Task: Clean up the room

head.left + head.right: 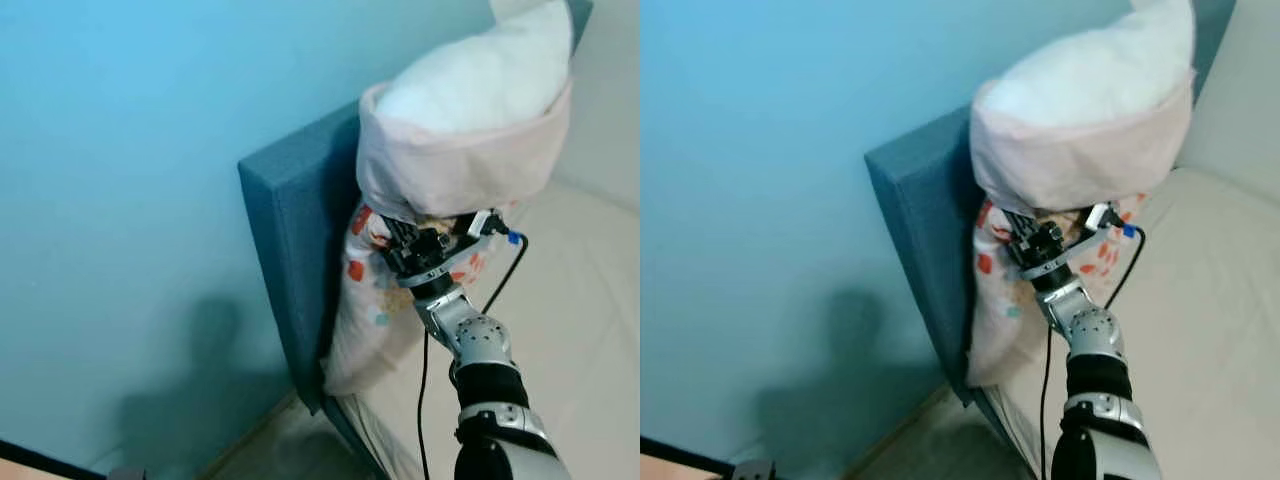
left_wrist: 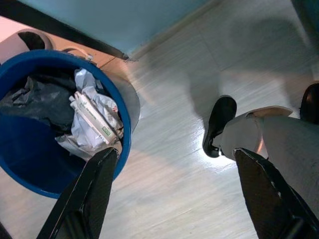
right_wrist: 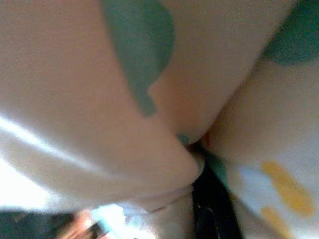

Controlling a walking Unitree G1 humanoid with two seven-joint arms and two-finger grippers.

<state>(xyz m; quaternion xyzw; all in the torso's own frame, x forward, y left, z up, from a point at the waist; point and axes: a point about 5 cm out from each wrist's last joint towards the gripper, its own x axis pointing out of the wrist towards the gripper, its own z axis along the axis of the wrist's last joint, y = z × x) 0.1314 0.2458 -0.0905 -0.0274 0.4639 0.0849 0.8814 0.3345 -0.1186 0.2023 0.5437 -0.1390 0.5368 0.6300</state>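
A pillow (image 1: 470,120) in a pale pink case stands on end against the blue headboard (image 1: 290,220), its white filling bulging out at the top. The lower part of the case has red, orange and teal spots (image 1: 365,275). My right gripper (image 1: 420,245) is pushed up under a fold of the case and is shut on the pillow; in the right wrist view the spotted fabric (image 3: 149,99) is bunched tight against a black finger (image 3: 212,204). My left gripper (image 2: 174,199) hangs open above the floor beside a blue bin (image 2: 50,55).
The cream mattress (image 1: 570,320) spreads to the right of the pillow. A light blue wall (image 1: 130,200) lies behind the headboard. The bin holds a black bag and crumpled white paper (image 2: 92,119). My black foot (image 2: 219,124) stands on the pale floor (image 2: 164,164).
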